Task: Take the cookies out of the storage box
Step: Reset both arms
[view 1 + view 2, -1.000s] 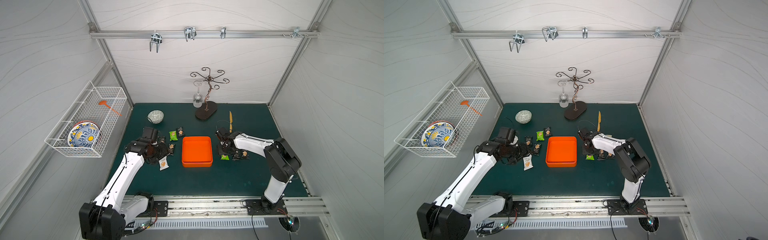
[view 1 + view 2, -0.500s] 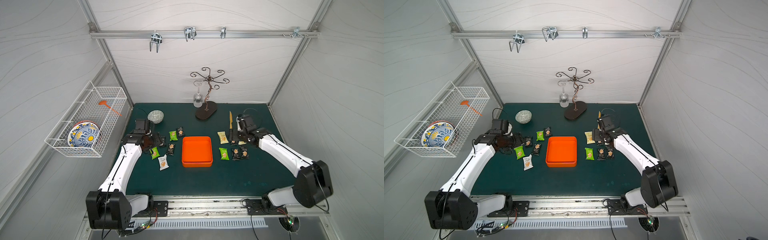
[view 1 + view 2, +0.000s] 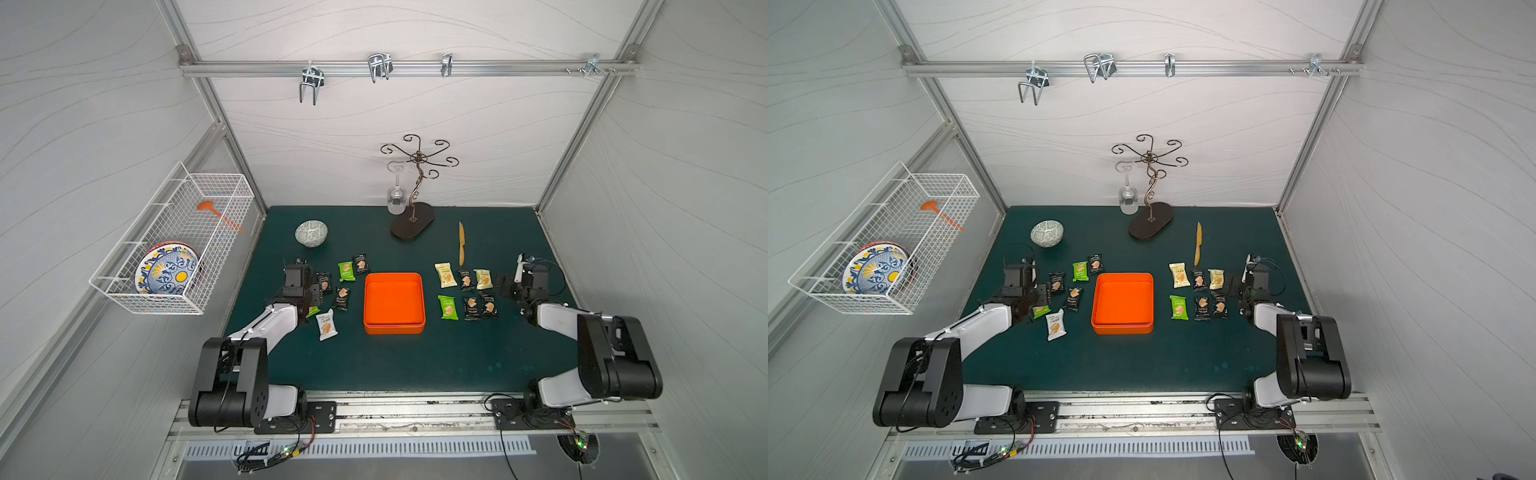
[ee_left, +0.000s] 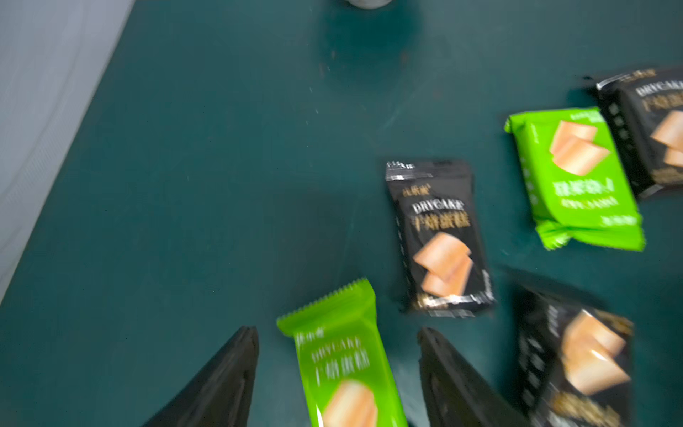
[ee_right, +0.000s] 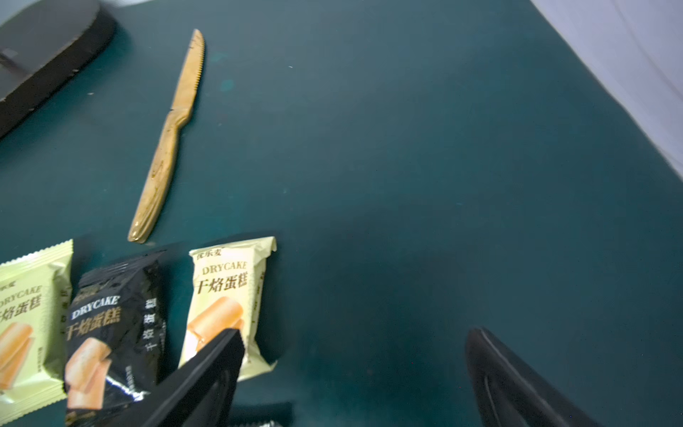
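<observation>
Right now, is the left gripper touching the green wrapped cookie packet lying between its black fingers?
Apart. In the left wrist view the green packet lies between the left gripper's open fingers, with teal mat showing on both sides.

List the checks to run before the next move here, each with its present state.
1. Storage box empty: ok, no packet inside.
2. Cookies on the mat: ok, six on each side of the box.
3. Left end effector open: ok; green packet lies between the jaws, gaps on either side.
4. Right end effector open and empty: ok.
5. Knife apart from the black packet: cannot tell, the handle end is very near it.
</observation>
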Available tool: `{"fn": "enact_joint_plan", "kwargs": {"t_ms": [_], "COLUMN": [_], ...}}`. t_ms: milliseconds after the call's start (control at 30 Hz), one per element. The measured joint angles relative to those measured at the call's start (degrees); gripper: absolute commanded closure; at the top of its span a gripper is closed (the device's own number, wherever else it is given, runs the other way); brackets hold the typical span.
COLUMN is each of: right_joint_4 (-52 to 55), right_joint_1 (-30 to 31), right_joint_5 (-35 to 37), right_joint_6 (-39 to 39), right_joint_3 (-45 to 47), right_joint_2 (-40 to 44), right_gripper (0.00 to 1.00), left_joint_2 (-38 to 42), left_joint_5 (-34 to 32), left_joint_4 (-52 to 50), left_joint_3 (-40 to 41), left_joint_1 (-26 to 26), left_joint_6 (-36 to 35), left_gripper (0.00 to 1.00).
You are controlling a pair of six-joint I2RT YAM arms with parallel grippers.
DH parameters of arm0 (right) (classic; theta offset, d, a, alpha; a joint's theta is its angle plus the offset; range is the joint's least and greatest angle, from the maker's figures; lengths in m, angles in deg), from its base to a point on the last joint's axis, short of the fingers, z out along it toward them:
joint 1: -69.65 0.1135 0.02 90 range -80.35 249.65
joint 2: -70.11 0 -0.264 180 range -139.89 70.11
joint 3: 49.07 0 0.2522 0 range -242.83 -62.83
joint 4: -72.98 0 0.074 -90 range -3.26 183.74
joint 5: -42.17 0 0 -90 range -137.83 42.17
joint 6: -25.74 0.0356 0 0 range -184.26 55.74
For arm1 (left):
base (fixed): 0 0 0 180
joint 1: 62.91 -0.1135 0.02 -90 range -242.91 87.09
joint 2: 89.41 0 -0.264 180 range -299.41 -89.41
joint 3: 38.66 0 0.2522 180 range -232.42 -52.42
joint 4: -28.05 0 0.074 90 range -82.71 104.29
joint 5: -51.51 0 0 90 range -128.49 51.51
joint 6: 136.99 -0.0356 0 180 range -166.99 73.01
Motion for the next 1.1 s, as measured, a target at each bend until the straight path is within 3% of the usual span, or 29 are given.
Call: {"fn": "enact_joint_plan", "kwargs": {"t_ms": [33, 67, 133, 233, 500, 667, 800, 1100], "right_joint_4": [-2.1, -5.1, -13.6, -16.6, -19.0, -19.1, -19.1, -19.1], "right_joint_1": [0.3, 0.6, 1.7, 2.8, 4.4, 4.4, 4.4, 4.4], "right_joint_5": [-0.6, -0.9, -0.8, -1.1, -1.2, -1.2, -1.2, -1.2], "right_joint_6": [-0.6, -1.3, -2.4, -3.7, -6.3, -6.4, -6.4, -6.4], "right_joint_3": [0.8, 1.8, 4.2, 5.2, 3.3, 3.3, 3.3, 3.3], "right_joint_2": [-0.4, -0.7, -2.6, -4.3, -4.7, -4.7, -4.7, -4.7], "right_gripper": [0.01, 0.01, 0.01, 0.01, 0.01, 0.01, 0.01, 0.01], "left_joint_2": [-0.5, -1.0, -2.2, -2.7, 1.4, -4.0, -9.8, -10.8], "left_joint_5": [-0.6, -1.1, -2.2, -3.0, 0.5, 2.1, 1.2, -0.2], "left_joint_4": [3.8, 7.7, 12.1, 17.8, 26.6, 28.1, 36.8, 39.2], "left_joint_3": [1.8, 3.5, 4.5, 4.5, 7.9, 4.4, 6.0, 8.0], "left_joint_1": [0.0, 0.0, 0.0, 0.0, 0.0, 0.0, 0.1, 0.3], "left_joint_6": [-0.4, -0.9, -1.1, -1.4, -0.9, 0.2, 0.8, 1.4], "left_gripper": [0.02, 0.0, 0.0, 0.0, 0.0, 0.0, 0.0, 0.0]}}
